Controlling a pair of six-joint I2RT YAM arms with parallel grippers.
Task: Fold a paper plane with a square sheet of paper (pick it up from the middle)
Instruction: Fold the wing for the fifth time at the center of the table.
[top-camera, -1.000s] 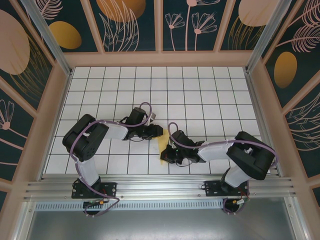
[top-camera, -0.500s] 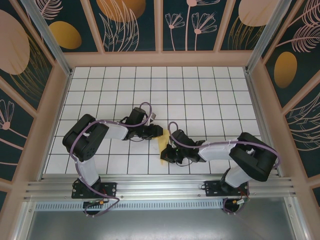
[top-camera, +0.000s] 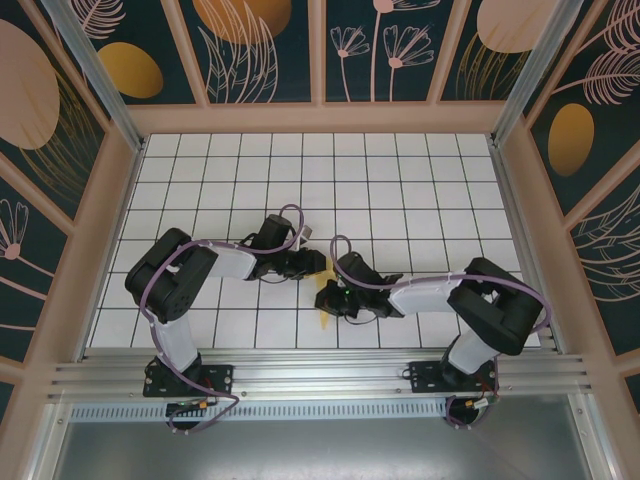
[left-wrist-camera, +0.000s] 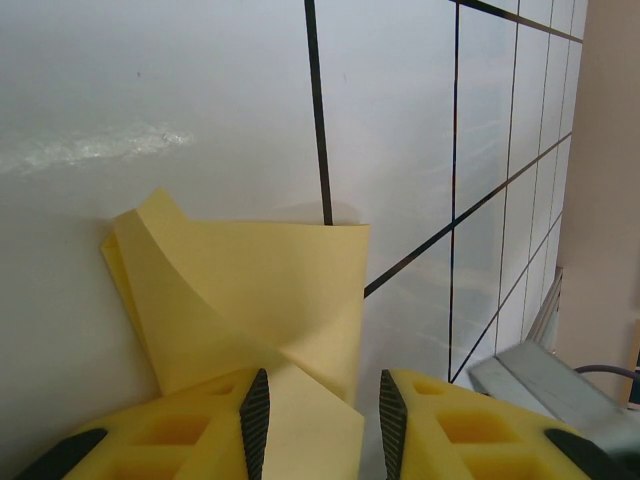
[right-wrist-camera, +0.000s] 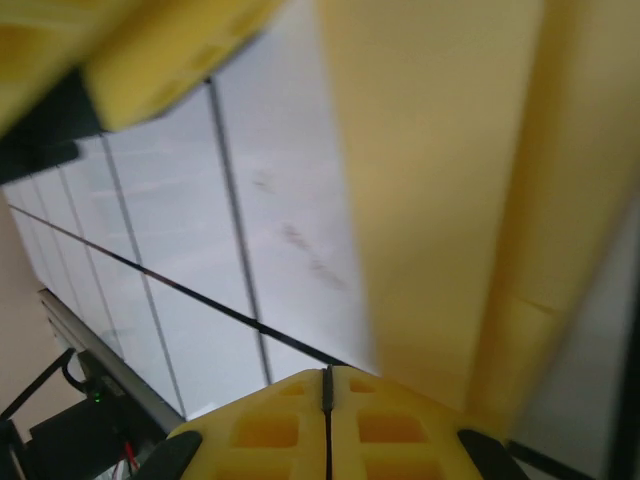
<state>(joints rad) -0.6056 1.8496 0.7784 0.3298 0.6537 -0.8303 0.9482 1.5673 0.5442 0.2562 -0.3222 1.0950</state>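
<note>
The square sheet of paper (left-wrist-camera: 260, 290) is yellow and folded into overlapping flaps, lying flat on the white grid table (top-camera: 400, 190). My left gripper (left-wrist-camera: 322, 385) is open and low over its near corner, one flap lying between the two fingers and running under the left one. In the top view the left gripper (top-camera: 312, 266) is at the paper's far end and the right gripper (top-camera: 330, 298) sits on its middle, with a yellow tip of the sheet of paper (top-camera: 326, 317) showing below. My right gripper (right-wrist-camera: 327, 372) is shut, pads together with nothing between them, beside the paper (right-wrist-camera: 440, 180).
A yellow finger of the left gripper (right-wrist-camera: 150, 70) crosses the top left of the right wrist view, very close. Pink frame walls (top-camera: 320, 118) enclose the table, and an aluminium rail (top-camera: 320, 365) runs along the near edge. Open tiles lie beyond the arms.
The right gripper has slid up and left along the paper toward the left gripper, covering more of it. The left arm has stayed put.
</note>
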